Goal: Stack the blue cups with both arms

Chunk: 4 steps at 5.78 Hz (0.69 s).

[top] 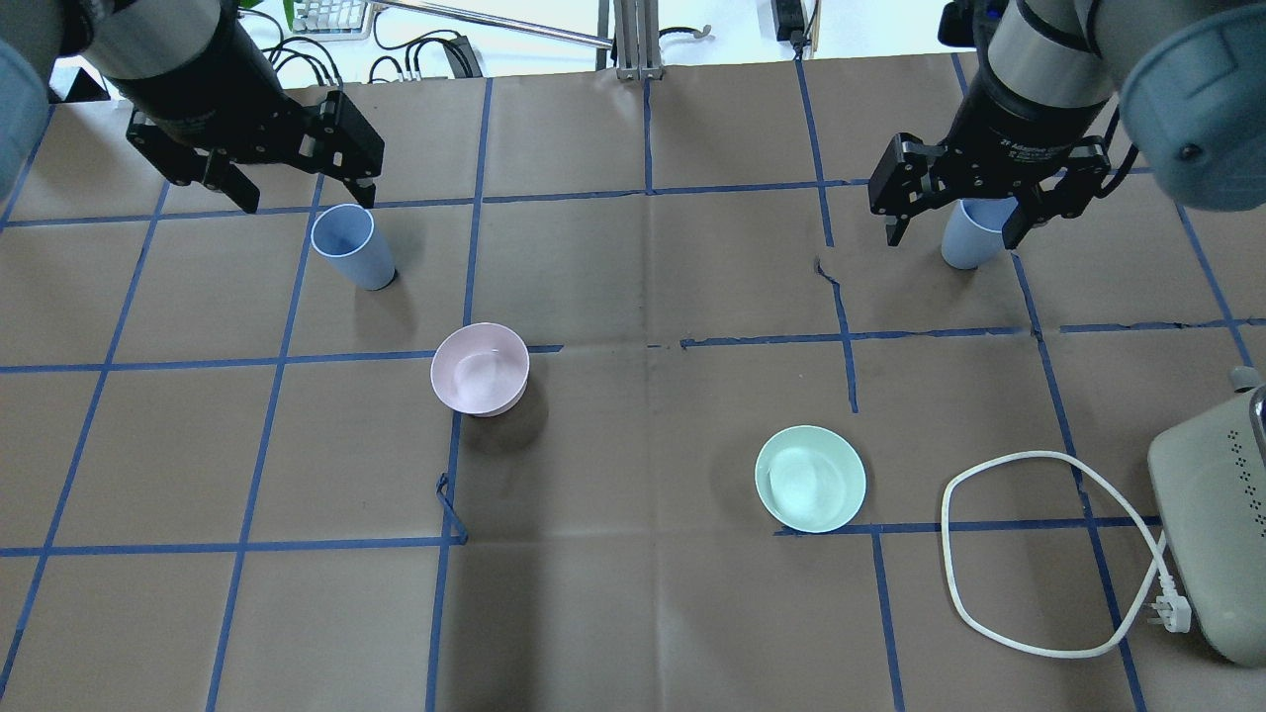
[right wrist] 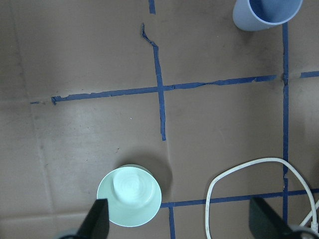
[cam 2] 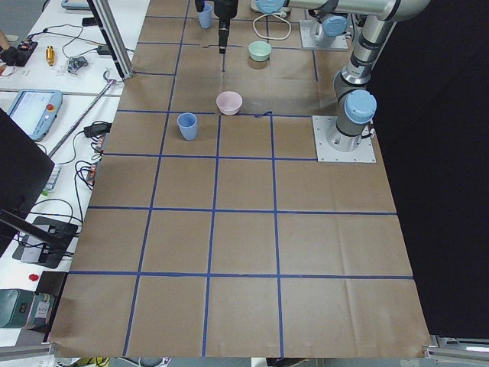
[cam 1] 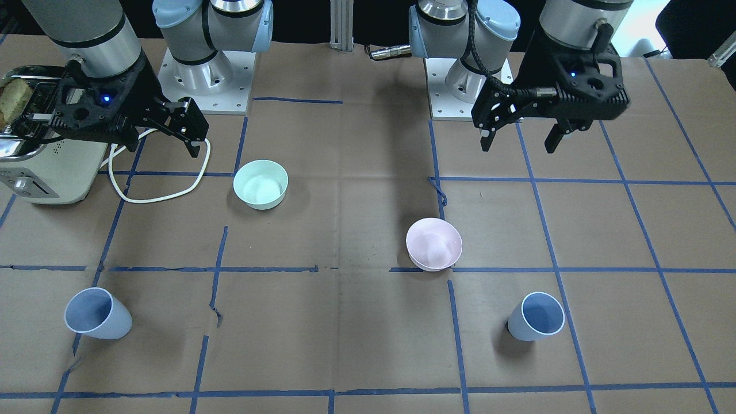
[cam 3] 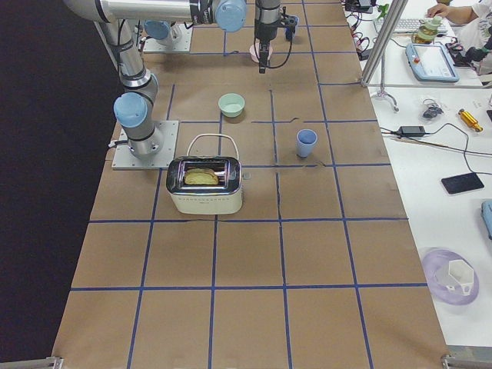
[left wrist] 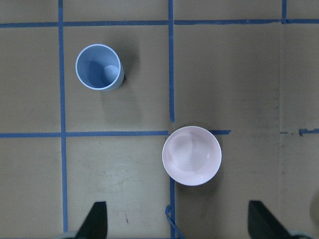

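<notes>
Reach coming up, I'd say: each arm is wanting to drop square over its cup, squeezing gently. The left cup (cam 1: 537, 316) and right cup (cam 1: 98, 315) are standing upright, well apart, far across the desk (cam 1: 368, 345). The left fingers (left wrist: 95, 223) and right fingers (right wrist: 97, 221) are hanging spread wide, holding nothing.

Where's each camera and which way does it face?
Overhead: behind robot, looking down; left gripper, right gripper.
Front: across table, facing robot; both arms.
Left side: table end, looking along; left arm nearest.
Right side: opposite end, toward toaster; right arm nearest.
Left wrist: down on pink bowl; fingertips.
Right wrist: down on green bowl; fingertips.
Overhead and front share both cups.
</notes>
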Tool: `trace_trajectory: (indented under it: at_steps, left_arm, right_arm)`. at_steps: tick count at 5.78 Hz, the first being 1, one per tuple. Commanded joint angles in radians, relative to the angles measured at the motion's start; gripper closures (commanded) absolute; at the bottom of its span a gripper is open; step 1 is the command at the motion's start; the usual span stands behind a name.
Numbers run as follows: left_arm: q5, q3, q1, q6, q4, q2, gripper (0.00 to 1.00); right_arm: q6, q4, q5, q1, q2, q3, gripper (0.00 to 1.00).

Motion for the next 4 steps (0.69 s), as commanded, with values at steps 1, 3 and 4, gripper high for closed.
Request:
trace_trajectory:
  at_steps: [1,3,4]
  left_arm:
    - [-0.002,-0.022,0.054,0.042,0.192,-0.147,0.01]
    - [0.004,-0.1,0.077,0.168,0.43,-0.316,0.01]
    - [0.003,-0.14,0.09,0.182,0.532,-0.372,0.01]
  right_arm:
    - [-0.186,-0.15,0.005,-0.119,0.087,-0.01,0.0]
    - [-0.404,-0.201,0.006,-0.244,0.251,-0.142,0.0]
    - [-0.407,-0.2,0.005,-0.272,0.345,-0.243,0.0]
